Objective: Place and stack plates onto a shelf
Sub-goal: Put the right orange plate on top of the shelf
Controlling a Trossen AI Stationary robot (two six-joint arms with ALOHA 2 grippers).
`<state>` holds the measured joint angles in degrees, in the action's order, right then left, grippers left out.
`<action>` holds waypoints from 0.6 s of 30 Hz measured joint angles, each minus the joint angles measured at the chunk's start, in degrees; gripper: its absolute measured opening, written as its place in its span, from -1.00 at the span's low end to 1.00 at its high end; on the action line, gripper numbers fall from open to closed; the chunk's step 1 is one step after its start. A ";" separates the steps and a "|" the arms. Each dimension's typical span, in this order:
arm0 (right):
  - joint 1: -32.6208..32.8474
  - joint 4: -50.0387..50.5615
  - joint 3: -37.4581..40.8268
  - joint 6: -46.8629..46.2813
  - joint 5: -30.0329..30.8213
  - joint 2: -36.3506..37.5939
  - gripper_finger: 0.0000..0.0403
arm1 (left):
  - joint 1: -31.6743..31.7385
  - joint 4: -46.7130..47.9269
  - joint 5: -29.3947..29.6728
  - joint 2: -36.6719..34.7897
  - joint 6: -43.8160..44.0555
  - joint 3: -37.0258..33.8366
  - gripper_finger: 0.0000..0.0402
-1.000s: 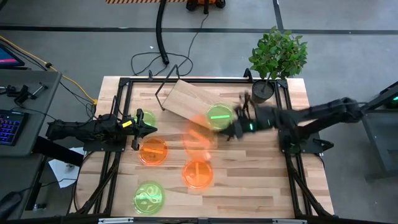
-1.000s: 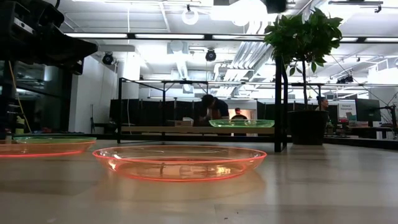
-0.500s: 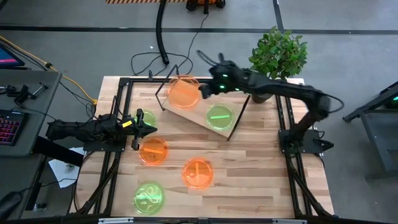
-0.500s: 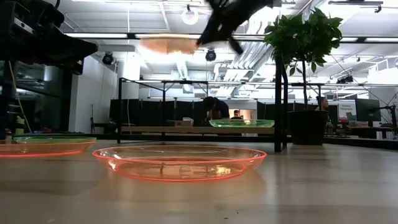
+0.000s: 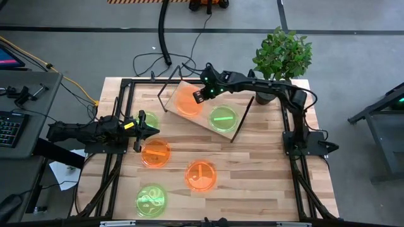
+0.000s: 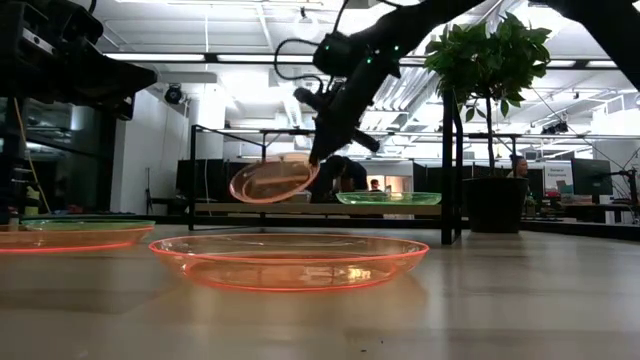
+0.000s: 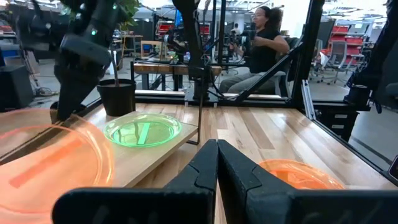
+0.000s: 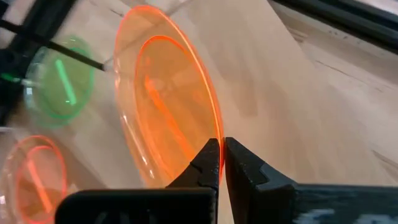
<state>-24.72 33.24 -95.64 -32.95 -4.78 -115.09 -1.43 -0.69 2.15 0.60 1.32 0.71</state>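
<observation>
surface (image 5: 265, 170) wooden. shelf (image 5: 189, 113) at 12 o'clock, a green plate (image 5: 222, 117) on its 3 o'clock end. right pincer (image 5: 201, 94) clamped on tilted orange plate (image 5: 187, 101) over the shelf's 9 o'clock end. left pincer (image 5: 154, 130) at 9 o'clock, fingers together, holding nothing.

A potted plant (image 5: 281, 60) with leafy green foliage in a dark pot stands at the far right corner of the wooden table (image 5: 265, 183). A black cable (image 5: 165, 38) trails across the grey floor beyond it. A keyboard (image 5: 9, 130) lies off the table's left side, and a seated person (image 7: 264, 46) shows in the room behind.
</observation>
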 joint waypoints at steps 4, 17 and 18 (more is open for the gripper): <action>-0.49 -0.39 0.00 0.01 2.02 -0.49 -1.00 | 0.01 0.00 -0.01 0.00 0.00 0.00 -1.00; -0.53 -1.85 -0.04 -0.02 3.87 -0.46 -0.82 | 0.02 0.00 0.00 0.00 0.00 0.02 -1.00; -0.53 -2.00 -0.04 0.00 4.63 -0.46 -0.75 | 0.01 0.00 -0.02 -0.02 0.00 0.02 -1.00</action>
<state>-25.26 31.24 -95.68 -32.95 -0.15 -115.55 -1.43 -0.69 2.14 0.59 1.32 0.73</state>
